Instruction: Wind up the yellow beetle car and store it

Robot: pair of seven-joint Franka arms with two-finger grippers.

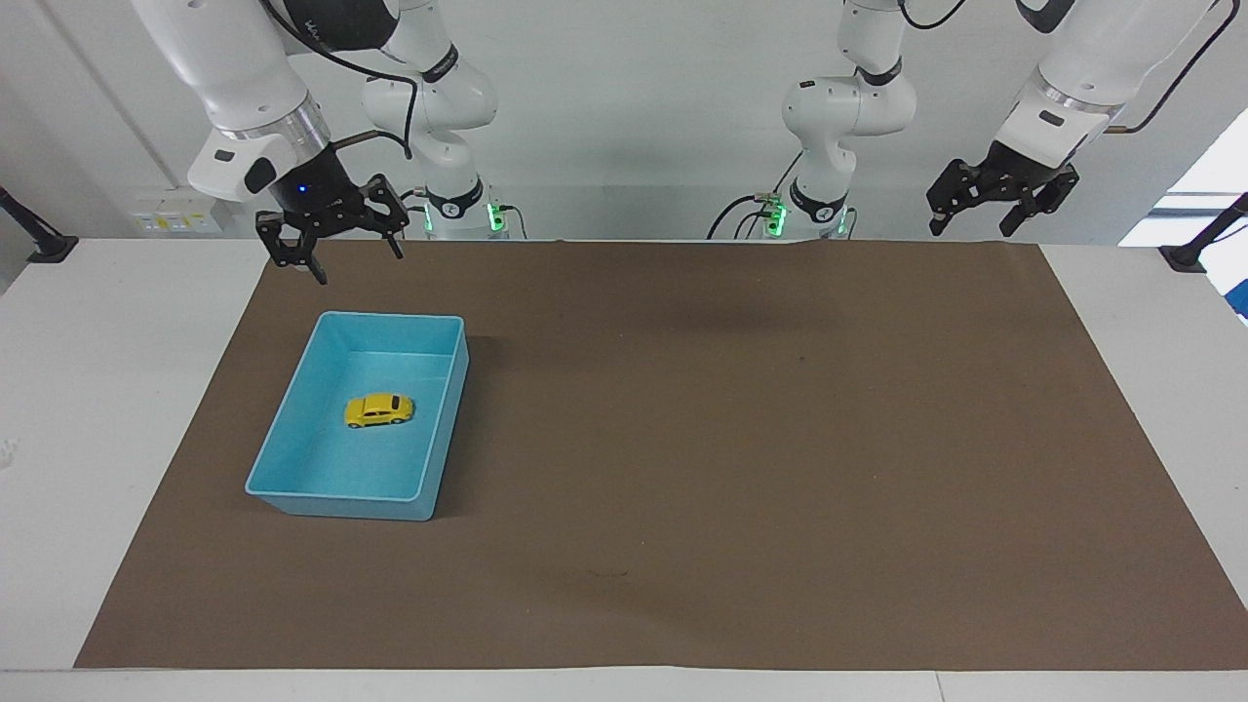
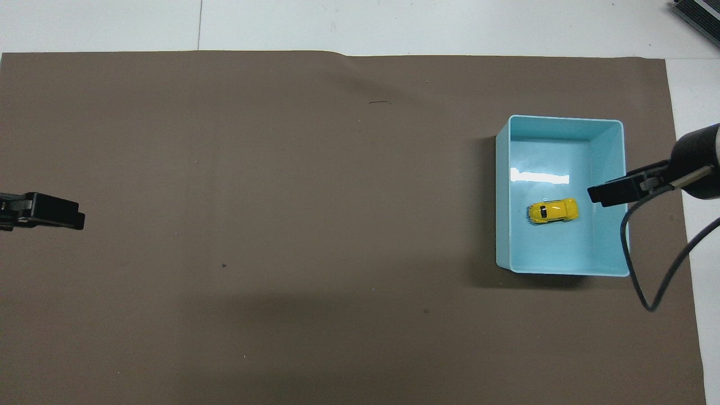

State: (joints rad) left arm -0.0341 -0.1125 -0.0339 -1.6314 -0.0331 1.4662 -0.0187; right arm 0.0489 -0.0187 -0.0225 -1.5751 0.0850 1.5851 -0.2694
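The yellow beetle car point(image 1: 379, 410) point(image 2: 553, 210) rests on its wheels on the floor of the blue tray point(image 1: 336, 501) point(image 2: 502, 197), near the middle, with nothing touching it. My right gripper point(image 1: 357, 263) point(image 2: 613, 194) hangs open and empty in the air, high above the tray. In the overhead view it overlaps the tray's wall at the right arm's end of the table. My left gripper point(image 1: 970, 230) point(image 2: 56, 212) waits open and empty, raised at the left arm's end of the table.
A brown mat point(image 1: 741, 439) covers most of the white table, and the tray stands on it toward the right arm's end. A black cable point(image 2: 638, 270) loops down from the right wrist beside the tray.
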